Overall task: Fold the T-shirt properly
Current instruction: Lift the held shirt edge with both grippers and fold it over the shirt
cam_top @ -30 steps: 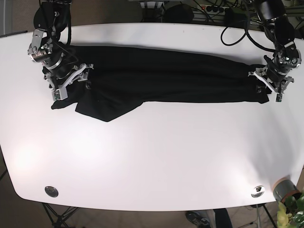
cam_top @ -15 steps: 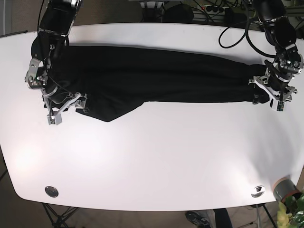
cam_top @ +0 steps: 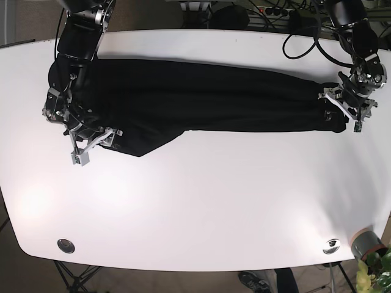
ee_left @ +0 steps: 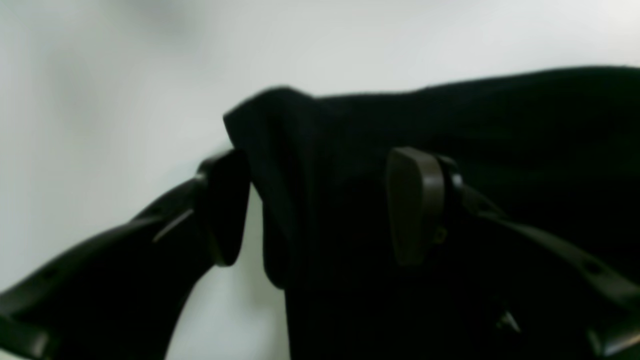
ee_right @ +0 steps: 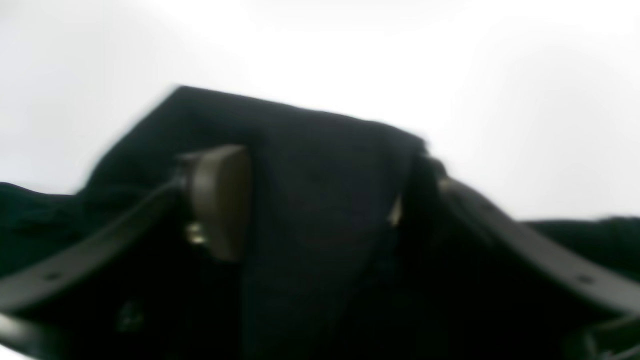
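Two pincers: both at work, one at each end of the black T-shirt [cam_top: 208, 101].

Left wrist view
- left pincer [ee_left: 320, 205]: jaws stand well apart; a raised fold of black cloth sits between them, close to the left pad [ee_left: 225, 205]. Not closed on it.
- cloth: peak of the fold rises above the pads; white worktop [ee_left: 100, 75] behind.
- focus: soft, edges uncertain.

Right wrist view
- right pincer [ee_right: 325, 205]: jaws apart with a ridge of cloth filling the gap. Whether the pads press it I cannot tell; picture is blurred.
- cloth: corner points up toward the worktop beyond.

Base view
- T-shirt: lies as a long dark band across the far half of the worktop, folded lengthwise; a loose flap [cam_top: 143, 141] hangs out toward the near edge by the right arm.
- right pincer [cam_top: 91, 145]: at the band's end on this view's left, over the near corner.
- left pincer [cam_top: 343, 110]: at the opposite end, on the cloth's edge.
- other: two round metal fittings [cam_top: 66, 246] near the front edge; grey pot [cam_top: 365, 243] at the corner.

Risks (judgement)
- uneven grasp: one jaw set may take only the top layer, so the lower layer stays behind and the fold skews.
- loose flap: left untucked, it would show outside the finished fold.
- slip: a thin bite could let the cloth drop mid-lift.
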Controlling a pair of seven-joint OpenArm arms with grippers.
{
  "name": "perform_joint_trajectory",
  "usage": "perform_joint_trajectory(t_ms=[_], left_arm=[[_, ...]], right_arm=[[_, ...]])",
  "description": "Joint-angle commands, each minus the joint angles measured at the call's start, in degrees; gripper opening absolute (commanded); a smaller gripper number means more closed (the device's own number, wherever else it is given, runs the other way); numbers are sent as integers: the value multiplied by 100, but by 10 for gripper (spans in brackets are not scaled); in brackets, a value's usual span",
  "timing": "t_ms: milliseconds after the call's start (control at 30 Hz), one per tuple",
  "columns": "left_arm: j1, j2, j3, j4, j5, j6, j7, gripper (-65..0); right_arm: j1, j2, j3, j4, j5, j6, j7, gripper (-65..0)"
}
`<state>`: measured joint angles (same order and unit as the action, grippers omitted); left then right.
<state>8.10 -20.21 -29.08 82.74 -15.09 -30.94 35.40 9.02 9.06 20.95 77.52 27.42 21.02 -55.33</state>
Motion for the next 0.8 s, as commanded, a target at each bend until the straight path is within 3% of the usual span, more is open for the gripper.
perform_joint_trajectory(t_ms=[0, 67, 167, 767], left_arm=[[-58, -120, -33, -59, -86, -5, -107, -260], [-58, -120, -33, -155, -86, -5, -116, -260], [-76, -120, -33, -243, -86, -5, -116, -260], [-58, -138, -33, -287, -51, -5, -124, -260]], right_arm=[[123, 65, -51, 103, 93, 30, 87, -407], [123, 65, -236, 103, 102, 22, 87, -518], [123, 65, -306, 103, 137, 30, 96, -625], [-1073, 4, 318, 2776, 225, 13, -353, -626]])
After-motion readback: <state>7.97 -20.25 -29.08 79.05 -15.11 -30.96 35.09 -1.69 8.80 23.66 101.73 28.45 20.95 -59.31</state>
